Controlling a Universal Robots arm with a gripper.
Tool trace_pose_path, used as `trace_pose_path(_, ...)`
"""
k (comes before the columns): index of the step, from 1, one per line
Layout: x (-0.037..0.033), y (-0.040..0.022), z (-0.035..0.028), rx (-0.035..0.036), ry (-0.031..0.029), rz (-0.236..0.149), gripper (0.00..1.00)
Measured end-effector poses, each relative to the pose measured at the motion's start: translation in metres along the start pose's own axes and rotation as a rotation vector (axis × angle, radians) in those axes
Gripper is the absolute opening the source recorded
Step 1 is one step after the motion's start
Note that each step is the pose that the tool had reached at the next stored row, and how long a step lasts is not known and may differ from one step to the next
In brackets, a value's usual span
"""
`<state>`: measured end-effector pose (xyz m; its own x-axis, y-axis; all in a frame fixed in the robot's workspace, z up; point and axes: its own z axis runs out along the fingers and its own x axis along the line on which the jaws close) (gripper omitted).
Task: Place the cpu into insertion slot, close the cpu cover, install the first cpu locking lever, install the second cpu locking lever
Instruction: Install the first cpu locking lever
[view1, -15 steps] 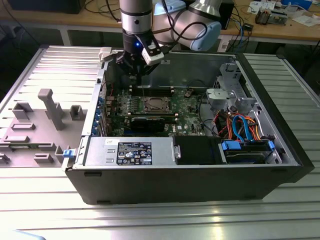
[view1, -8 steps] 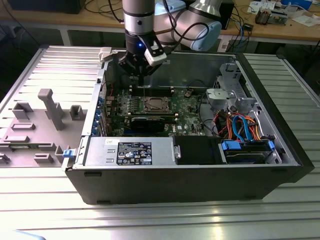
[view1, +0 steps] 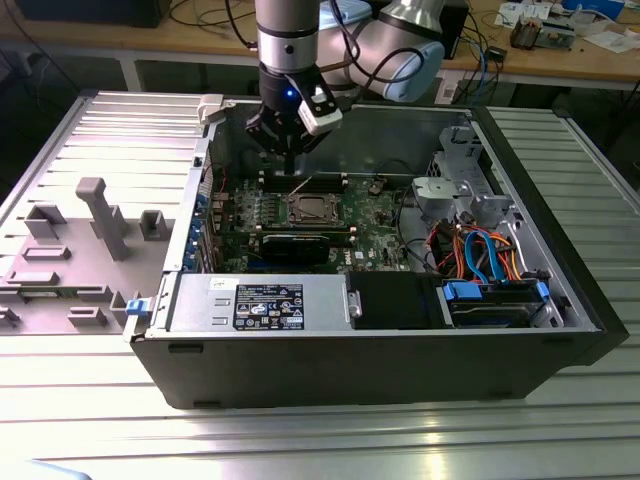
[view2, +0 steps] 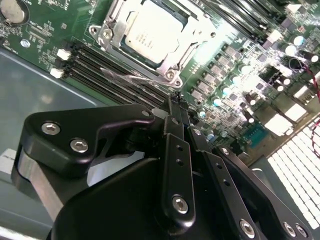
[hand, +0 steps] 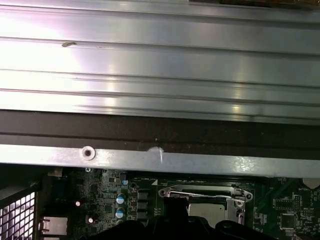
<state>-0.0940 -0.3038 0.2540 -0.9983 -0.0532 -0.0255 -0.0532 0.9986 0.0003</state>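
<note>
**Chip seated flat in its socket, gripper poised close above**

Exterior view: The arm reached down into the open black computer case. The gripper hung just above the green motherboard, beside the insertion slot. The socket sat square to the board with its grey rim lying flat.

Second wrist view: The cpu lay flat in the slot, its dull silver top facing up. It was square, with no long axis, and its edges ran aslant across the picture. The cpu cover, a thin grey metal frame with screws at its corners, lay down around it. A thin, bright wire locking lever stuck out raised from the frame's corner, slanting over the long black memory slots. The gripper's matt black fingers were pressed together to a narrow tip near the socket's corner, with nothing seen between them.

First wrist view: The lever seemed from here to stretch lengthwise along the cover's edge, with the cpu just beside it. Beyond ran the case's grey sheet-metal wall and a ribbed aluminium table.
</note>
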Motion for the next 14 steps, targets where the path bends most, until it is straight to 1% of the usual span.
trace_pose_path(2,-0.0035,-0.0002,0.0014,0.0002,-0.0002,0.000,0.11)
trace_pose_path(4,-0.0051,-0.0003,0.0023,0.0006,0.0000,0.000,0.11)
trace_pose_path(7,-0.0053,-0.0003,0.0024,0.0007,0.0000,0.000,0.11)
trace_pose_path(9,-0.0054,-0.0003,0.0037,0.0006,-0.0001,0.000,0.11)
trace_pose_path(14,-0.0054,-0.0003,0.0038,0.0006,0.0000,0.000,0.11)
